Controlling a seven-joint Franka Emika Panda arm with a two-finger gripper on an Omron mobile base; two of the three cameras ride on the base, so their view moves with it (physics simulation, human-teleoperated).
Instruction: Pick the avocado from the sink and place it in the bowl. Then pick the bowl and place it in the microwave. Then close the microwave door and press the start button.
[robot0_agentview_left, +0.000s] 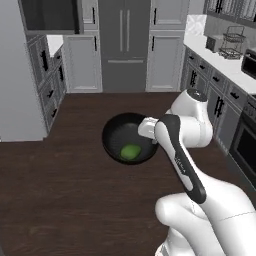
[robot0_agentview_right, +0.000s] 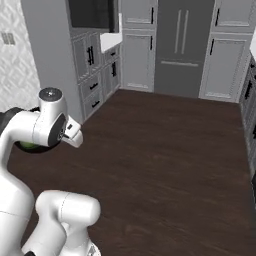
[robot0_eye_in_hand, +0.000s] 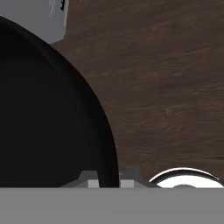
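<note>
**Colleague:** Which step do you have now?

**Me:** I judge it is the second one, the carrying of the bowl (robot0_agentview_left: 128, 138) to the microwave. The avocado (robot0_agentview_left: 130, 152) lies already inside the bowl, so the first step looks done. The end effector (robot0_eye_in_hand: 108, 183) is closed on the right rim of the bowl; in the hand view the rim passes just between the two finger tips. In the left base view the bowl hangs over the dark wooden floor (robot0_agentview_left: 65, 190), at the end of the white arm (robot0_agentview_left: 180, 160), and nothing stands under it.

**Colleague:** And the next move?

**Me:** I must find the microwave and bring the base in front of it. I think I must keep the bowl level, because it is held at one edge only and the fruit could roll.

**Colleague:** How do the things look?

**Me:** The bowl is wide, shallow, glossy black. The avocado is small, round and bright green, and it rests low in the bowl, toward the near side. In the right base view the arm covers nearly all of the bowl.
</note>
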